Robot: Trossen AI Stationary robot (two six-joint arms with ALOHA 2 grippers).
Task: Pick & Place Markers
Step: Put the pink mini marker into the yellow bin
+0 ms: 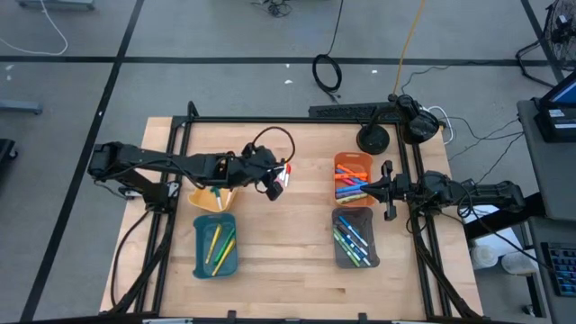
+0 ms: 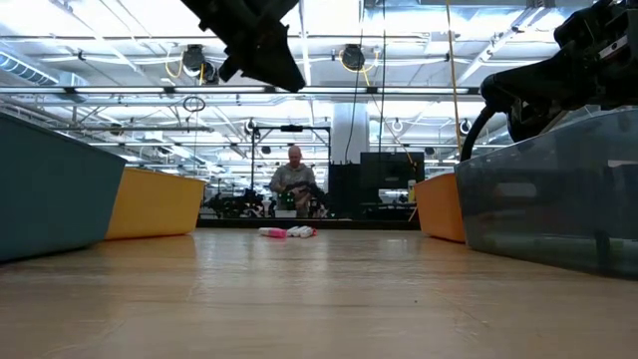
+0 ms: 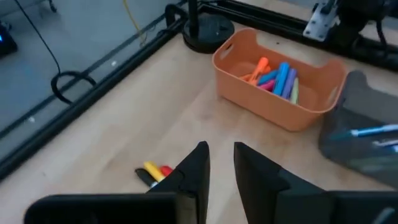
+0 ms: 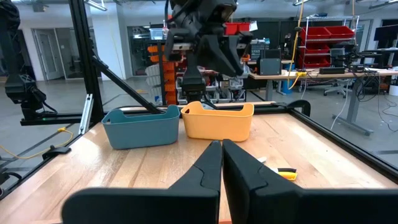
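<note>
High view: wooden table [image 1: 288, 270] with 4 trays. Orange tray [image 1: 353, 179] and grey tray [image 1: 356, 239] on right side, both loaded with markers; yellow tray [image 1: 213, 195] and teal tray [image 1: 215, 245] on left side, teal with a few yellow and green markers [image 1: 218, 243] inside. Loose markers [image 1: 286, 171] on bare wood between yellow tray and orange tray, near far edge.

Left gripper [image 1: 273, 184] raised over table centre, just beside loose markers, fingers a little apart, nothing visibly between them. Left wrist view: fingers [image 3: 194, 171] with narrow gap, yellow, red and black loose markers [image 3: 154, 173] lying on wood just beside fingers. Same view: orange tray [image 3: 273, 93] with orange, blue, pink and purple markers [image 3: 277, 78]; grey tray [image 3: 367, 140] next to it with blue marker [image 3: 367, 131].

Right gripper [image 1: 387, 189] at right table edge, over right side of orange tray, closed, empty. Right wrist view: fingers [image 4: 208, 168] pressed together, pointing across table toward teal tray [image 4: 142, 127] and yellow tray [image 4: 217, 121]; yellow marker [image 4: 286, 172] on wood.

Low view: pink and white markers [image 2: 287, 232] lying on table far back; seated person [image 2: 295, 179] in room behind.
</note>
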